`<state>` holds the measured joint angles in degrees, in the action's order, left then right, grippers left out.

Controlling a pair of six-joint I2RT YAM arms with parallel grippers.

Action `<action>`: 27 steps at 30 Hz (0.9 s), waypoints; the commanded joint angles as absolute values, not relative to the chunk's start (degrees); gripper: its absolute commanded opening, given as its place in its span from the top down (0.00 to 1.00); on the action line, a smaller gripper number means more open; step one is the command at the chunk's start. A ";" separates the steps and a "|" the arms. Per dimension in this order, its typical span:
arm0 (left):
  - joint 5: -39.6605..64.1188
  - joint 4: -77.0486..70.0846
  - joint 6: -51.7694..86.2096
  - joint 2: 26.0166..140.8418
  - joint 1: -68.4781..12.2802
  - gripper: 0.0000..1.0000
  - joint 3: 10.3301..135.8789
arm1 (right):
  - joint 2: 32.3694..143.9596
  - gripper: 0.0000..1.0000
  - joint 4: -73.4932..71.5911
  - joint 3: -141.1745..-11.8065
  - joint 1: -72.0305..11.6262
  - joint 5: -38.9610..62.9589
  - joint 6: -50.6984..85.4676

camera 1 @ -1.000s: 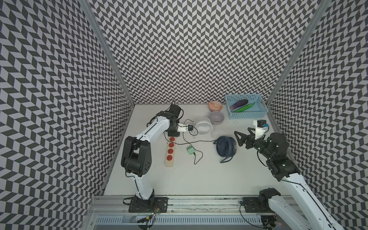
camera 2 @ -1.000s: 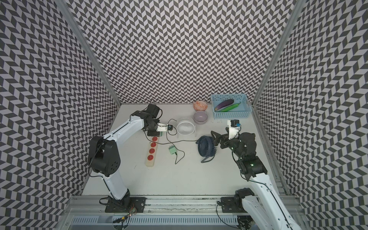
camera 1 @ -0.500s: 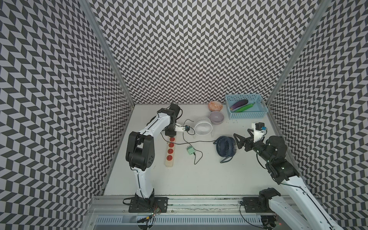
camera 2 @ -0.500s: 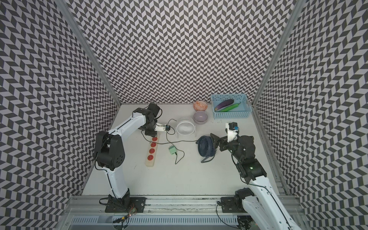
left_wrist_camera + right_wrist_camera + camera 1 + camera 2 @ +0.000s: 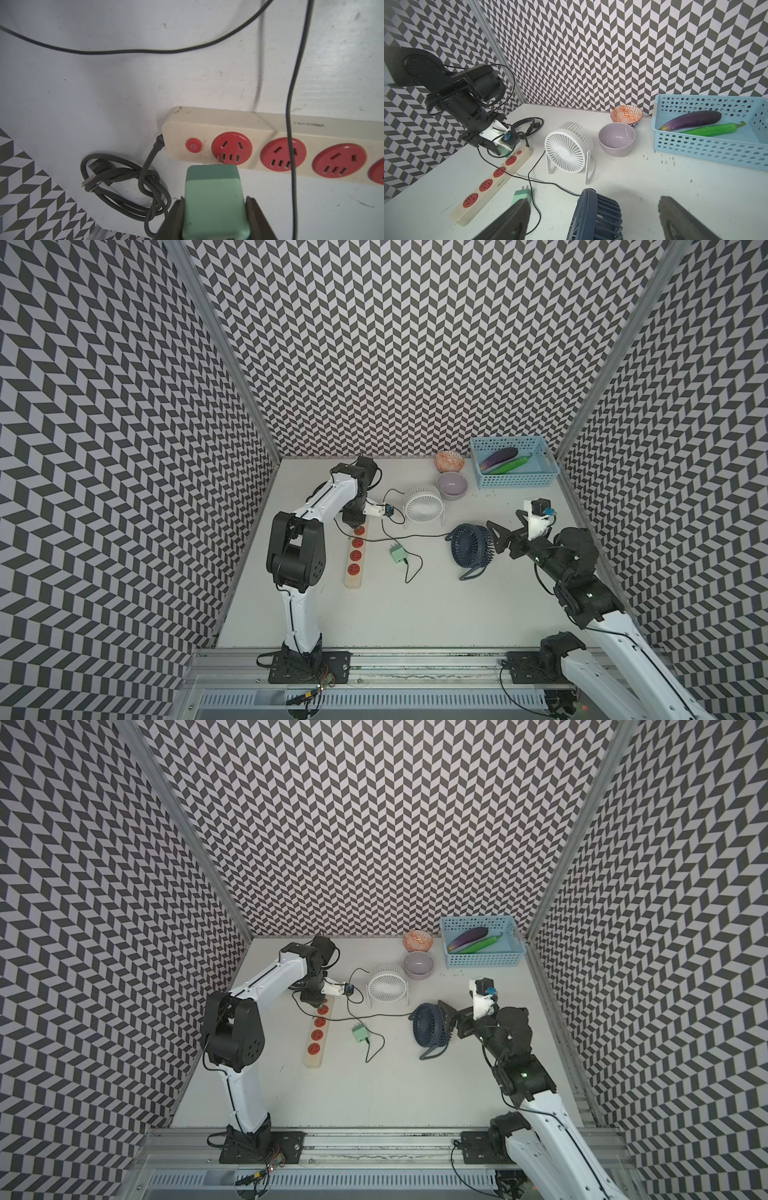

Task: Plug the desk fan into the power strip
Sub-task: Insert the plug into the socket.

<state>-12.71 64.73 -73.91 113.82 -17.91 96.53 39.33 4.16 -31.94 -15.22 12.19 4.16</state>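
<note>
The power strip [image 5: 353, 580] lies left of the middle of the tabletop, its switch end toward the far left corner, where its thick black cord [image 5: 150, 158] sits coiled. Over that end the left gripper [image 5: 214, 205] has its jaws shut on a green plug adapter [image 5: 212, 187], clamped across its two flat sides with the prongs [image 5: 218, 159] pointing at the strip. In the left wrist view the prongs sit at the rim of the first red socket [image 5: 231, 148], a touch toward the switch [image 5: 193, 146] rather than square on the slots. I can't tell if they touch.

A thin black lead [image 5: 286, 116] trails across the strip toward the dark blue desk fan [image 5: 468, 549], which stands toward the right edge, so I'd take this plug for that fan's. The right gripper [image 5: 495, 539] is spread wide just to the right of the fan, gripping nothing.

The adapter looks light, hard and smooth-sided. The hold back from the prongs should serve, though it could twist in the jaws if pushed off-line, and prongs that thin would likely bend. The strip is a light, loose bar, likely to skid or rock under a push. The limp lead draped over the second socket may tug.

A white fan [image 5: 424, 509] stands toward the far edge, and a second green adapter [image 5: 398, 553] lies beside the strip.
</note>
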 commanded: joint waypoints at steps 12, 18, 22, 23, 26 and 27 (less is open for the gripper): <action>-10.58 72.06 -73.88 115.41 -18.19 1.00 98.12 | 37.01 0.00 -0.01 -29.75 -16.60 10.63 2.98; -8.55 73.62 -73.85 115.96 -18.19 1.00 100.53 | 36.64 0.01 -0.76 -28.75 -17.18 10.20 2.99; -7.31 74.75 -73.94 116.30 -18.28 1.00 102.85 | 36.46 0.00 -0.23 -28.44 -17.30 9.58 2.78; -6.93 74.86 -74.25 116.28 -18.28 1.00 103.01 | 36.33 0.01 -0.37 -28.21 -17.43 9.43 2.76; -7.66 73.86 -75.05 116.63 -18.26 1.00 102.79 | 35.94 0.00 -2.00 -27.38 -17.85 9.55 2.70; -8.25 73.68 -74.95 117.17 -18.34 1.00 103.12 | 36.21 0.00 -1.82 -27.45 -17.84 9.60 2.67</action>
<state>-9.17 72.58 -74.00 115.83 -18.02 101.51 36.80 1.69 -28.25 -17.34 10.24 3.14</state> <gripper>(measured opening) 0.362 0.993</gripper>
